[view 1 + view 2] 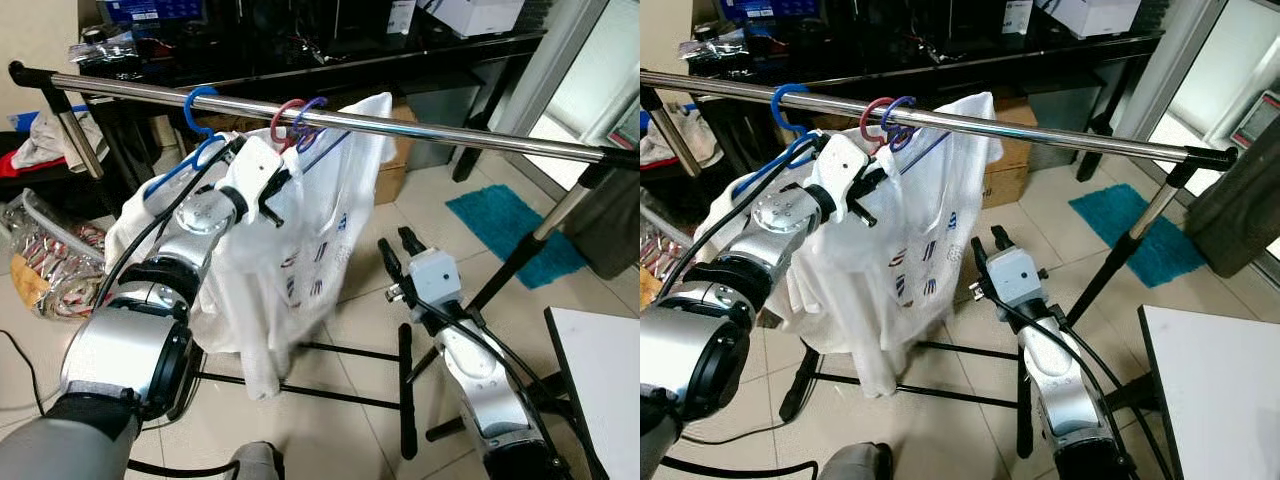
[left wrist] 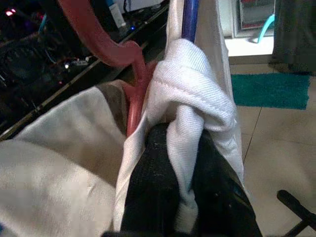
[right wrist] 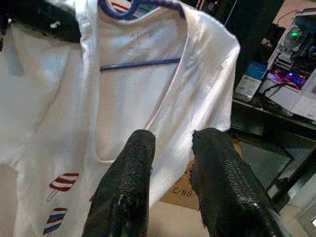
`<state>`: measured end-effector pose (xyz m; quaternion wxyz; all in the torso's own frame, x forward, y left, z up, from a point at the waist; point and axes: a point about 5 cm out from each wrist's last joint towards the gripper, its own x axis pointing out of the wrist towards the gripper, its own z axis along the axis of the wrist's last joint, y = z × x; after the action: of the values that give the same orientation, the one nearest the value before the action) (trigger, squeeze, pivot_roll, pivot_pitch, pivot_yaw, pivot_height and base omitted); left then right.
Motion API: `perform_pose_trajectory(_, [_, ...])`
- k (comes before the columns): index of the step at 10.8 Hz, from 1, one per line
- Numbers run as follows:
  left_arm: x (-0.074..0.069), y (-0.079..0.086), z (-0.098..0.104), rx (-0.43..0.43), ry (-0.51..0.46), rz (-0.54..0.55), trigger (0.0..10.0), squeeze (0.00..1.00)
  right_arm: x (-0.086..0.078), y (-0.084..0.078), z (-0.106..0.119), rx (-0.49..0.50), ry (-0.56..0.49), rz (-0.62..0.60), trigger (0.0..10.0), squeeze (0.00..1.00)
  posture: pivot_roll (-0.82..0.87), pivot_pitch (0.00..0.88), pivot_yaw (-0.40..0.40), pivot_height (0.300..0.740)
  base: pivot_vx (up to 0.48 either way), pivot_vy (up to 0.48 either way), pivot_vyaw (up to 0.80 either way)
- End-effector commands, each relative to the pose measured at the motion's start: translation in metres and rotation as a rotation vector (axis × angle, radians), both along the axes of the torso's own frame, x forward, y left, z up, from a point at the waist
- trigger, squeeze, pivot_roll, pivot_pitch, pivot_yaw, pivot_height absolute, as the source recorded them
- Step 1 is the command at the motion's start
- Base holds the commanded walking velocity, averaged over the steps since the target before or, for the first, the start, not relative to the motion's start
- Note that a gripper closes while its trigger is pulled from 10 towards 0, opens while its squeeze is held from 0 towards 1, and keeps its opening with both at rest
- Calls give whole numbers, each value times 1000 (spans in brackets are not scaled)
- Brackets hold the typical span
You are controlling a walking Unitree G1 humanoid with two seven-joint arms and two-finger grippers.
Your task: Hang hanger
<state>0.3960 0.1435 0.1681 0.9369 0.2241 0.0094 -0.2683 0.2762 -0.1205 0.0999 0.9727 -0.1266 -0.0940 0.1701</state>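
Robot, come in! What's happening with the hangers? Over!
Left gripper shut on white shirt near the red hanger, hooked on rail. Right gripper open, empty, low beside shirt. Nothing blocking.

Pale tiled floor [image 1: 350, 330] with a teal rug [image 1: 515, 232], a black desk [image 1: 330, 60] behind, and a white tabletop [image 1: 605, 375] nearby.

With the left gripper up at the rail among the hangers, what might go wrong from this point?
The left gripper is shut on a bunched fold of the white shirt beside the red hanger. Pulling back without opening could drag the shirt off or tug the red hanger's hook off the rail. The purple hanger hooks right against the red one, so it may get knocked too. The right gripper hangs open lower down, too far to steady anything.
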Motion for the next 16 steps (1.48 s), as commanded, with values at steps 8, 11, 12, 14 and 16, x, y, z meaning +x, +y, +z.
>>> perform_pose_trajectory(8, [6, 11, 8, -91, 60, 66, 10000, 0, -20, -3, 4, -4, 31, 6, 10000, 0, 102, 145, -4, 740, 0, 0, 0])
perform_pose_trajectory(11, [3, 8, -1, -132, 92, 69, 10000, 0, -23, -3, 4, -3, 42, -4, 10000, 0, 96, 154, -1, 740, 0, 0, 0])
perform_pose_trajectory(12, [2, 8, -2, -171, 95, 66, 10000, 1000, -23, -4, 5, -3, 43, -7, 10000, 0, 98, 153, -1, 740, 0, 0, 0])
perform_pose_trajectory(14, [3, 10, -1, -157, 79, 94, 10000, 1000, -20, -3, 6, -2, 43, -8, 10000, 0, 107, 145, -1, 740, 0, 0, 0])
perform_pose_trajectory(16, [2, 6, -2, -144, 53, 80, 10000, 0, -17, -1, 6, 0, 40, -7, 10000, 0, 113, 137, 0, 740, 0, 0, 0])
